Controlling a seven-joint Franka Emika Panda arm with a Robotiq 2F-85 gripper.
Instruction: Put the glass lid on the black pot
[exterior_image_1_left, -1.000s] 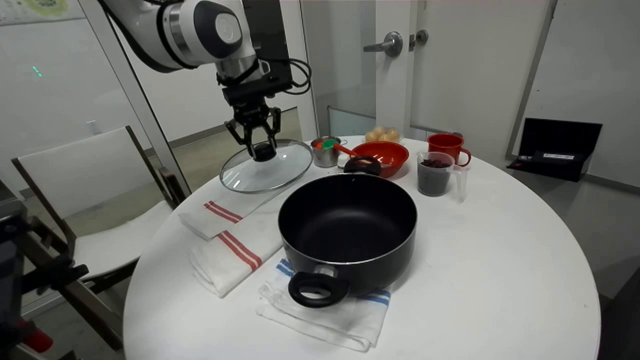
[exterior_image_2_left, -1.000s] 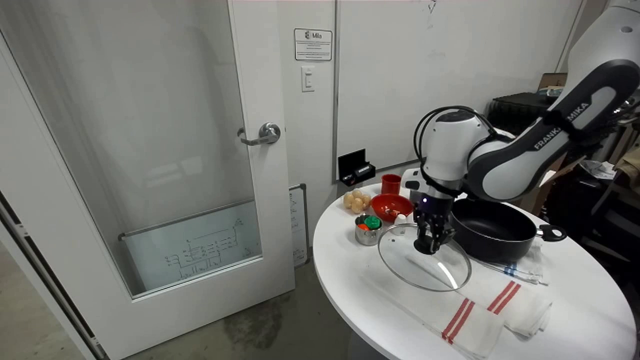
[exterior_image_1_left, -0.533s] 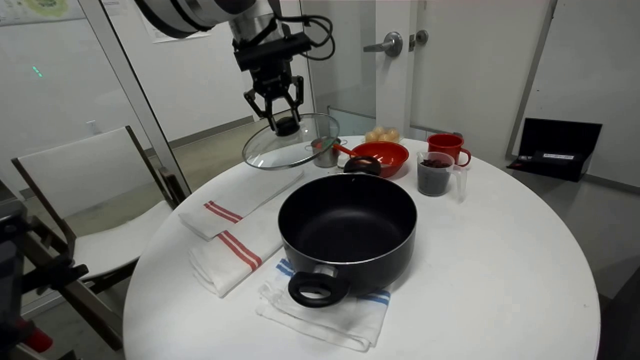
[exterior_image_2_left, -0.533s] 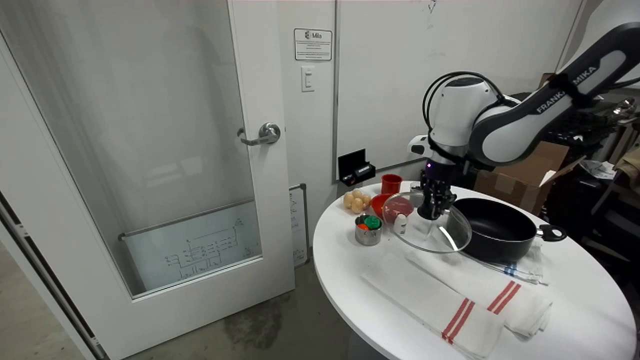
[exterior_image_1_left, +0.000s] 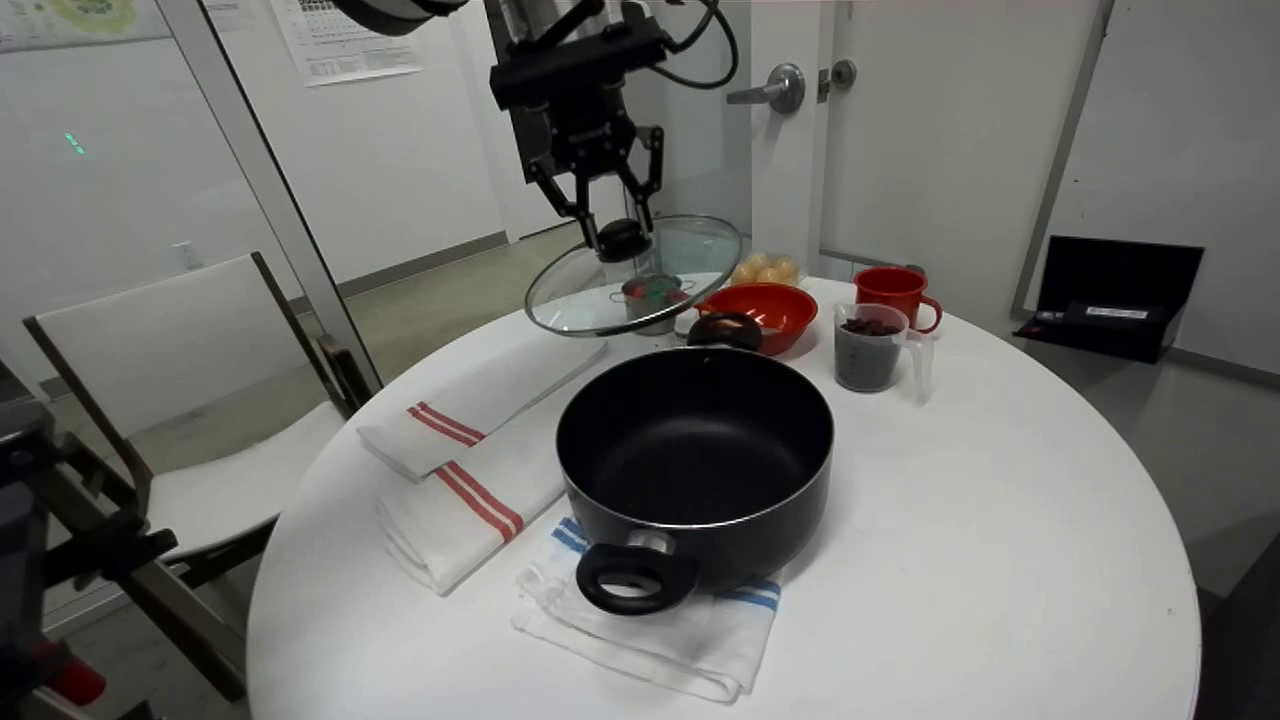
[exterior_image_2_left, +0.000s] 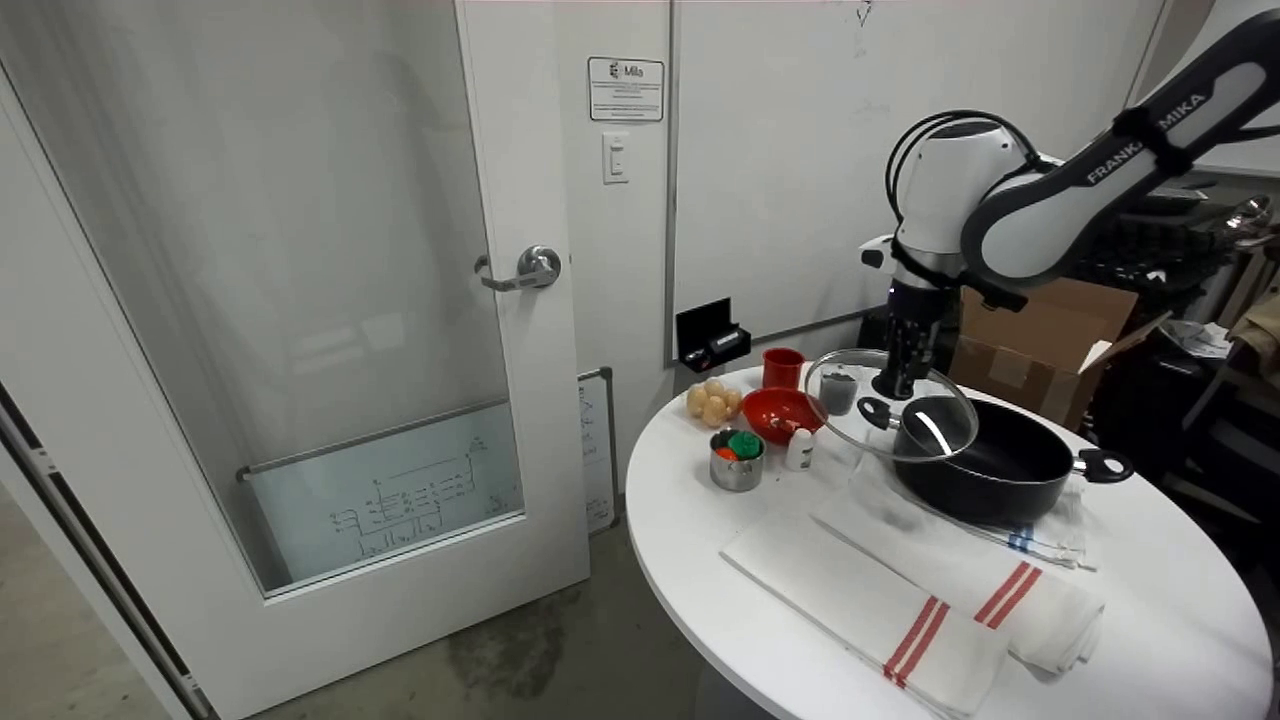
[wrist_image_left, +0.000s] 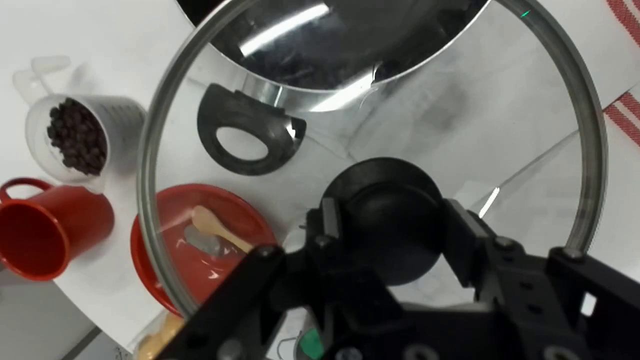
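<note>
Lid (exterior_image_1_left: 610, 290) nears pot (exterior_image_1_left: 700, 460)

Jaws pinching its black knob (exterior_image_1_left: 622, 241), the lid has shifted rightward in both exterior views and hangs, upper centre in an exterior view, not yet over the pot's middle; centring, then lowering, likely remain.

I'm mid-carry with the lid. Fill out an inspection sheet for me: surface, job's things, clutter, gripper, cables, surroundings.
Surface: round white table; red-striped towels and a blue-striped cloth lie on it.
Job's things: glass lid in the air, not yet seated; black pot uncovered, standing at least partly on the blue-striped cloth.
Clutter: red bowl, red mug, clear measuring cup, steel cup, white bottle, pale round items.
Gripper: closed on the lid's black knob.
Cables: black, looped above the lid, apart from it; snags: nothing seen.
Surroundings: door, whiteboard, chair, cardboard box; people: nothing seen.
</note>
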